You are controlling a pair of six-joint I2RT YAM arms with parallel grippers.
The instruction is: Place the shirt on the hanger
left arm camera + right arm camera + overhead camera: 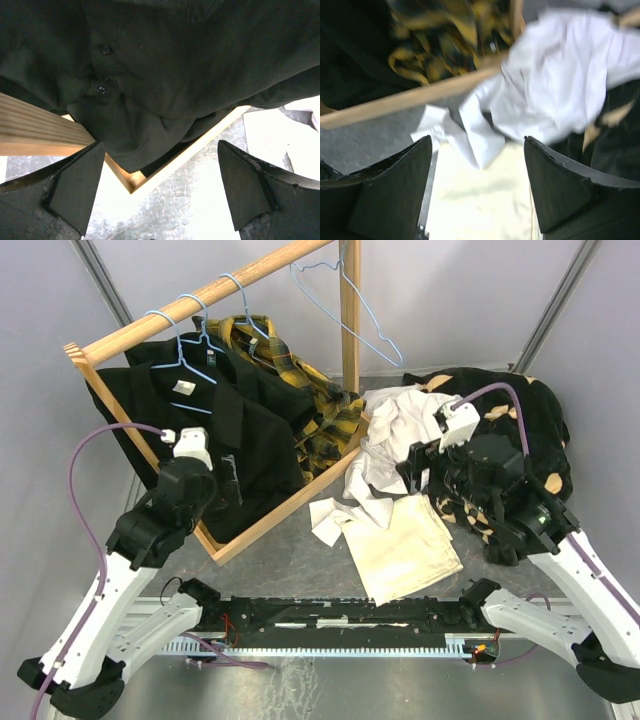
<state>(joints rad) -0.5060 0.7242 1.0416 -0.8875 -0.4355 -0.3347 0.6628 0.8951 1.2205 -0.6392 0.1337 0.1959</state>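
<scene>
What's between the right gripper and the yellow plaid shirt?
Right wrist view: a crumpled white shirt and the rack's wooden base rail lie between the right gripper and plaid shirt.

Black shirts [240,425] hide most of the plaid shirt [325,412]; the right wrist view is blurred

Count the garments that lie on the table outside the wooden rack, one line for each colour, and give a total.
white shirt, crumpled: 1
cream garment, folded flat: 1
black-and-tan garment, heaped: 1
Total: 3
</scene>
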